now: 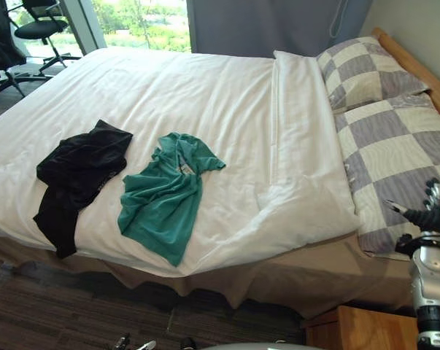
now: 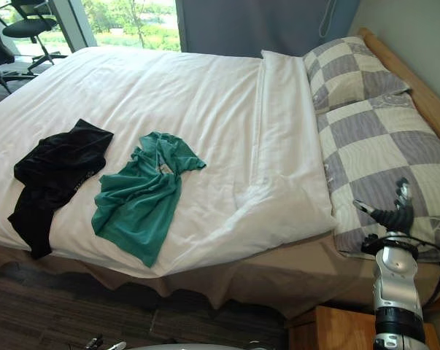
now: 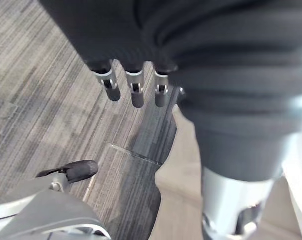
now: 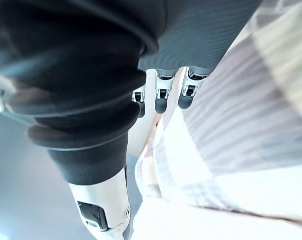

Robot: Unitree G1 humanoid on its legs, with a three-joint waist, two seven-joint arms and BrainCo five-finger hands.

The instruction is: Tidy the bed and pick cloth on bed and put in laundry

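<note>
A: Left eye view: teal shirt (image 1: 163, 195) and black garment (image 1: 77, 177) lie side by side on the bed (image 1: 227, 95) near its edge; right robot hand (image 1: 430, 212) hovers by the checked pillow (image 1: 395, 149).

B: Wrist views add: fingers straight on each, holding nothing; left robot hand (image 3: 136, 92) is over the floor (image 3: 40, 100).

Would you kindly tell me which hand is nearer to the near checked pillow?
Right. The right hand is at the near checked pillow's front edge; the left hand hangs low over the floor by the bed skirt, well away.
</note>
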